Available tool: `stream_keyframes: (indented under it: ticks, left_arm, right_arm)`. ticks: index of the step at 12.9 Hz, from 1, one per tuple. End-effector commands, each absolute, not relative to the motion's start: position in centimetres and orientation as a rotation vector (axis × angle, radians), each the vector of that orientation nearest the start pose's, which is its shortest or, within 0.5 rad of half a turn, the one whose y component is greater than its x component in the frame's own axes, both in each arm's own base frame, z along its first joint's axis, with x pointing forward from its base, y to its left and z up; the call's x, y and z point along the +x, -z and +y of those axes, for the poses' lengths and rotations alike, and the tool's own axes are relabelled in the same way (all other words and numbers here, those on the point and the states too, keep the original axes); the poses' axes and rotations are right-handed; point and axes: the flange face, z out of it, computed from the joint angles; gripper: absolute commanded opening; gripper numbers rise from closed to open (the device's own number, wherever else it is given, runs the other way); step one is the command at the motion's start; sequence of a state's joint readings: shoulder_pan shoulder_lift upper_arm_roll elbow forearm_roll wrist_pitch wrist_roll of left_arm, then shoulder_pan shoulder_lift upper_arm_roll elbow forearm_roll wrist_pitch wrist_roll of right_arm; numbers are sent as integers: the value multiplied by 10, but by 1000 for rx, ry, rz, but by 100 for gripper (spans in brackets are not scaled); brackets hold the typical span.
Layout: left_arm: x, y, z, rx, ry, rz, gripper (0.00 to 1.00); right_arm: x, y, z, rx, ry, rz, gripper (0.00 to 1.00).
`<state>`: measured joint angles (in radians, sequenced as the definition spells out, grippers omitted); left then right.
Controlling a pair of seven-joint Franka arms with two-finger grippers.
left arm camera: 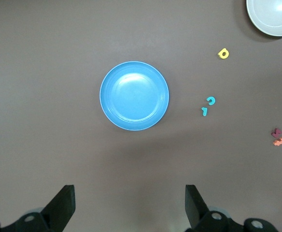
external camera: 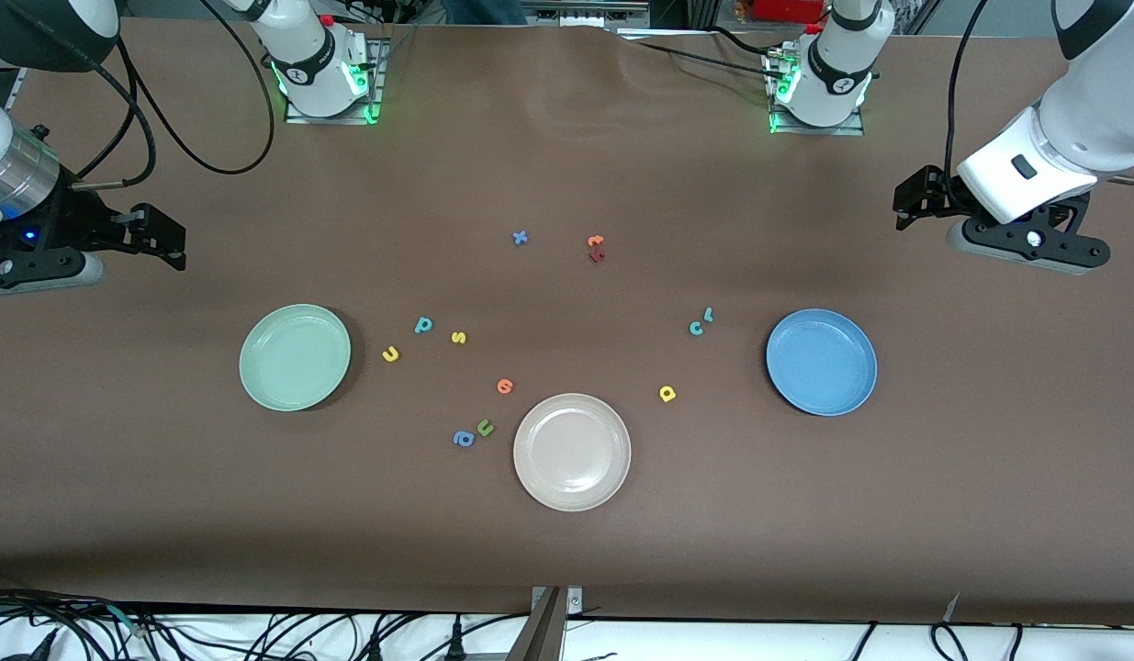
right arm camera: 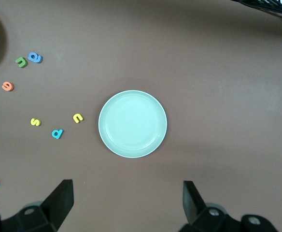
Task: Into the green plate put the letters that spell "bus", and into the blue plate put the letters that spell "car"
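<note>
The green plate (external camera: 295, 357) (right arm camera: 132, 123) lies empty toward the right arm's end. Beside it lie the teal p (external camera: 423, 324) (right arm camera: 57, 133), yellow u (external camera: 390, 353) (right arm camera: 77, 117) and yellow s (external camera: 458, 337) (right arm camera: 35, 122). The blue plate (external camera: 821, 361) (left arm camera: 134, 95) lies empty toward the left arm's end. Near it are the teal c (external camera: 696, 328) (left arm camera: 210, 100), teal r (external camera: 708, 315) (left arm camera: 204, 111) and yellow a (external camera: 668, 394) (left arm camera: 223, 53). Both grippers hang open and empty over bare table: the left gripper (external camera: 908, 207) (left arm camera: 130, 208) at its end, the right gripper (external camera: 167, 240) (right arm camera: 128, 205) at its own.
A beige-pink plate (external camera: 572, 451) lies between the two plates, nearer the front camera. Beside it lie an orange letter (external camera: 504, 386), an olive u (external camera: 485, 427) and a blue a (external camera: 464, 439). Farther back lie a blue x (external camera: 521, 238) and an orange (external camera: 596, 241) and dark red letter (external camera: 597, 256).
</note>
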<state>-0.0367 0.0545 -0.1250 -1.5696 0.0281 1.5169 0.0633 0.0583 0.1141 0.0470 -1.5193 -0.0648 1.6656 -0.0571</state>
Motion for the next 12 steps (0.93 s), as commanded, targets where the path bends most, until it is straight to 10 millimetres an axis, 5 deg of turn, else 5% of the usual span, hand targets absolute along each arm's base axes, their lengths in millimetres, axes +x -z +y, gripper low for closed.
stream_keyframes:
  ticks: [1,4,12]
  left_arm:
    - [550,-596,-83,-3109,-168,369,100]
    - [550,-596,-84,-3109,-168,372,100]
    - [550,-595,-84,-3109,-170,369,100]
  right_arm:
    - [596,-599,55,-3138,56,-247,100]
    - [596,-595,53,-3131,9,-377,100]
    - [596,-595,51,-3135,9,-370,100]
